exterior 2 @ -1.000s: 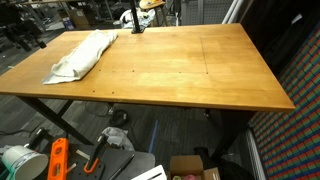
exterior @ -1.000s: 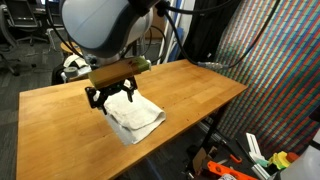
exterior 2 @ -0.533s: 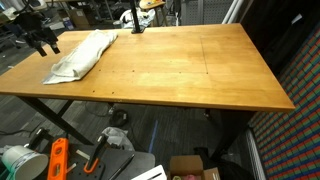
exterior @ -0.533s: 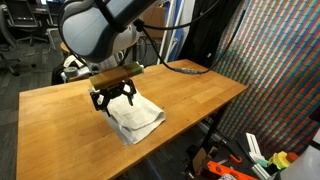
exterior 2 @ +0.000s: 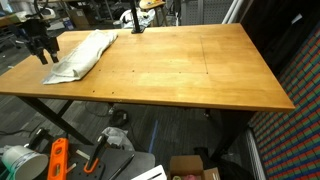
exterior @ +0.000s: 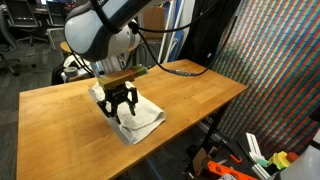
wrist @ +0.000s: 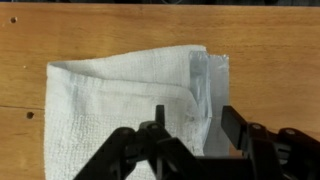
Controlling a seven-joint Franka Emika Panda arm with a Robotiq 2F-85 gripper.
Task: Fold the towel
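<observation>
**End effector state.** The end effector (wrist: 192, 138) has its jaws at medium width, partly apart. They hover above a flat, folded edge of the towel (wrist: 120, 100). No pinch on the cloth is evident.

**Towel position.** The towel lies directly beneath the end effector and extends ahead of it, flat on the counter (wrist: 30, 30). One flap is doubled over along the edge under the jaws. An exterior view shows the end effector (exterior: 118, 104) low over the towel's (exterior: 140, 120) near edge.

**Step in hand.** Judged: grasping the towel edge for a fold.

**Next move.** Lower and close the jaws onto all layers of the folded edge. Lift only enough to clear the counter, then carry the edge across to the opposite side. Beyond the end effector, the counter (exterior 2: 180, 70) offers ample wood surface.
</observation>
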